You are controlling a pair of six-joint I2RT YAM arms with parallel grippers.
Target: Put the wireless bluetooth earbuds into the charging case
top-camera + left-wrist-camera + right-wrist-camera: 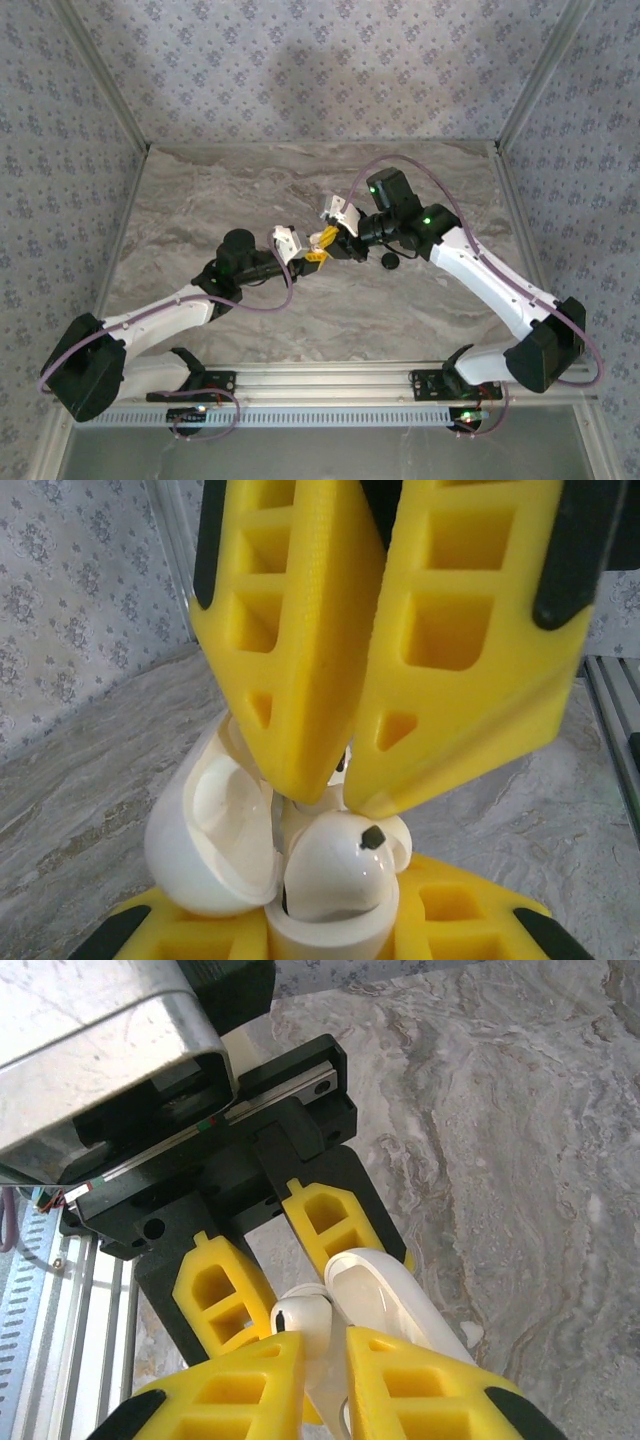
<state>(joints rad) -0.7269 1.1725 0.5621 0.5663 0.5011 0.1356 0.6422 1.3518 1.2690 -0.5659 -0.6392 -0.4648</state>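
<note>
Clamps open glossy white plastic charging case [210, 825] in left gripper [303, 252]; touches tiny white earbud [335, 870] with right gripper [325, 798], grip unclear.

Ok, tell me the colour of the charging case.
Glossy white all over, lid and base alike: the charging case shows best in the left wrist view.

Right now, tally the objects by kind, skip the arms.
charging case: 1
earbud: 1 (can't tell whether there is a second)
black disc: 1
Total: 3
</note>
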